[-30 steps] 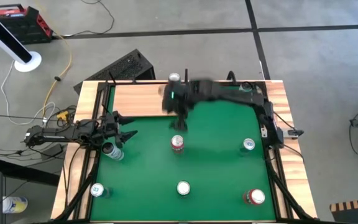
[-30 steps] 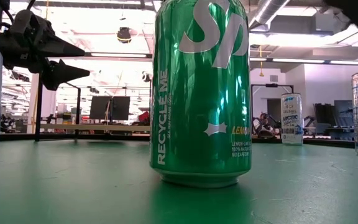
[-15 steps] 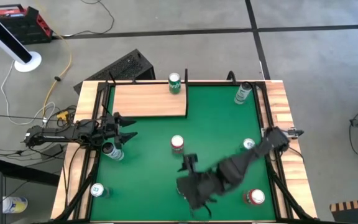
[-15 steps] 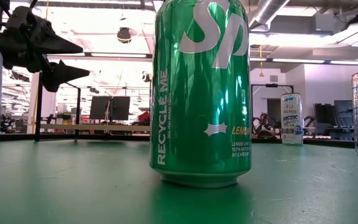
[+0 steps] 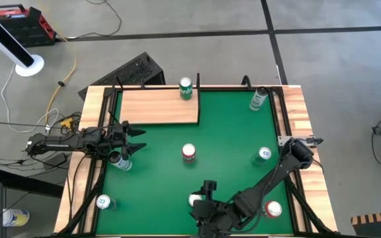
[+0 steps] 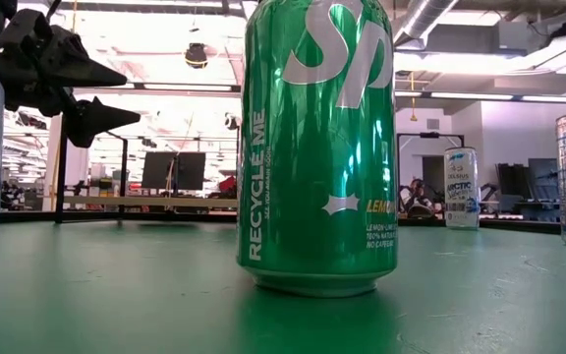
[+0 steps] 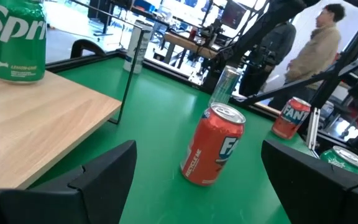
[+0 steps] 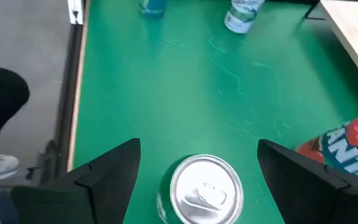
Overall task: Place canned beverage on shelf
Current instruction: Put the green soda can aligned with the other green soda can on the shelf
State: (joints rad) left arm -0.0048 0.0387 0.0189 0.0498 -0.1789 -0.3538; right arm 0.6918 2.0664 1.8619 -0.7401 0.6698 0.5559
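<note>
Overhead and wrist views of a green table [image 5: 230, 132] edged with pale wooden strips. The shelf [image 5: 159, 106], a light-wood board with thin black uprights, occupies the far left part of the table. One green Sprite can [image 5: 186, 87] stands upright on the shelf's far right corner; in the left wrist view the same can [image 7: 15, 38] rests on the board's wood surface.

The right gripper [image 5: 202, 201] is well above the near middle of the table, its fingers spread wide on either side of a green Sprite can near the front edge [image 5: 195, 199]. The right wrist view shows this can's silver top [image 8: 205, 189] between the two dark fingers [image 8: 107, 171] with clear gaps on both sides, so nothing is held. In the low view this can fills the centre of the frame [image 6: 317, 147], standing upright on the green surface.

The left gripper [image 5: 135, 139] waits at the table's left edge, just in front of the shelf, jaws wide and empty, beside a pale can [image 5: 118, 159].

An orange-red Fanta can [image 5: 188, 153] stands upright at mid-table, seen ahead of the left fingers [image 7: 213, 152]. Other cans stand apart: a red one at the near right [image 5: 272, 209], a pale one at the near left [image 5: 102, 202], one at the right side [image 5: 264, 154], and one at the far right corner [image 5: 258, 98]. A person [image 7: 312, 46] stands beyond the table.
</note>
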